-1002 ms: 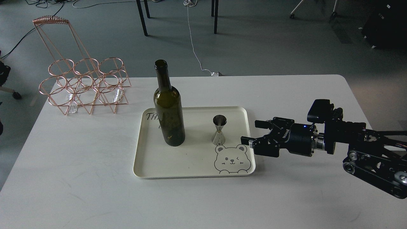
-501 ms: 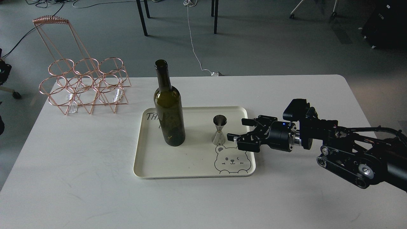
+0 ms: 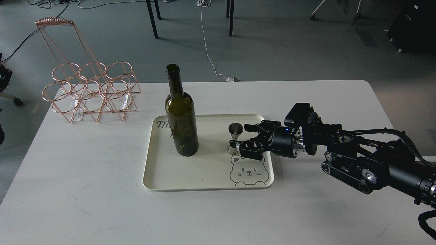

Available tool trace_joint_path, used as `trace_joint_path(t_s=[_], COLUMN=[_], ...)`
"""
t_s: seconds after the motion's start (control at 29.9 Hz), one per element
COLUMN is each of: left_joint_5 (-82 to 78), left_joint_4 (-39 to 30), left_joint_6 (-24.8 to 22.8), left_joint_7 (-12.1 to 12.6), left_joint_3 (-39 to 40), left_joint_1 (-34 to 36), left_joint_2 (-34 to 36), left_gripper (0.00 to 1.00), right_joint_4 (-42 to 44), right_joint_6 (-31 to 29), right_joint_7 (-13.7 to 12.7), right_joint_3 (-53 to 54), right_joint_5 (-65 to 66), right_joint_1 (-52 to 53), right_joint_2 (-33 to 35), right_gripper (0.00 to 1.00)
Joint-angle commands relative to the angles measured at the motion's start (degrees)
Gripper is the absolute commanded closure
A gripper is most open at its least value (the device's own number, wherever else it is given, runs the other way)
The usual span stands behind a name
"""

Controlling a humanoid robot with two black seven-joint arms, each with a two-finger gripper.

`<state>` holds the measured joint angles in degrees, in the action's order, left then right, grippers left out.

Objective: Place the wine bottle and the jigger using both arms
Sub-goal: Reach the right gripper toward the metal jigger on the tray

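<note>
The dark olive-green wine bottle [image 3: 181, 119] stands upright on the left half of a cream tray [image 3: 190, 177]. The small steel jigger [image 3: 235, 137] stands upright on the tray's right half, above a bear drawing. My right gripper [image 3: 242, 139] comes in from the right, is open, and its fingers reach the jigger's right side, one behind and one in front of it. I cannot tell whether they touch it. My left arm is out of view.
A copper wire bottle rack [image 3: 90, 90] stands at the table's back left. The white table [image 3: 102, 197] runs wide around the tray. Chair and table legs stand on the floor beyond the far edge.
My right arm has moved left across the tray's right rim, bringing the open gripper from beside the tray up to the jigger. Bottle and jigger have not moved.
</note>
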<state>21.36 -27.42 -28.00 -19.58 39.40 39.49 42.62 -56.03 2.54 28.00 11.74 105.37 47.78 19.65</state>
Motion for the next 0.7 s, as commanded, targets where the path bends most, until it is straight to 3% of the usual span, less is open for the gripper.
trace_joint_path(t_s=[0.0, 0.17, 0.47, 0.67], left_joint_5=[-0.09, 0.00, 0.00, 0.00], left_joint_4=[0.00, 0.00, 0.00, 0.00], left_joint_6=[0.00, 0.00, 0.00, 0.00], left_joint_7=[-0.02, -0.02, -0.11, -0.11], left_joint_3=[0.06, 0.06, 0.06, 0.06], left_joint_1=[0.15, 0.23, 0.23, 0.23], left_joint_2=[0.09, 0.09, 0.27, 0.18], left_gripper=[0.01, 0.01, 0.01, 0.01], right_joint_4=[1.00, 1.80, 2.68, 2.68], right_joint_6=[0.01, -0.08, -0.08, 0.10], right_joint_7=[0.00, 0.00, 0.00, 0.00], right_joint_3=[-0.14, -0.31, -4.27, -4.09], right_joint_5=[0.01, -0.08, -0.08, -0.08], right_joint_1=[0.12, 0.20, 1.78, 2.49], right_joint_2=[-0.84, -1.37, -1.81, -2.34], right_gripper=[0.13, 0.17, 0.45, 0.46])
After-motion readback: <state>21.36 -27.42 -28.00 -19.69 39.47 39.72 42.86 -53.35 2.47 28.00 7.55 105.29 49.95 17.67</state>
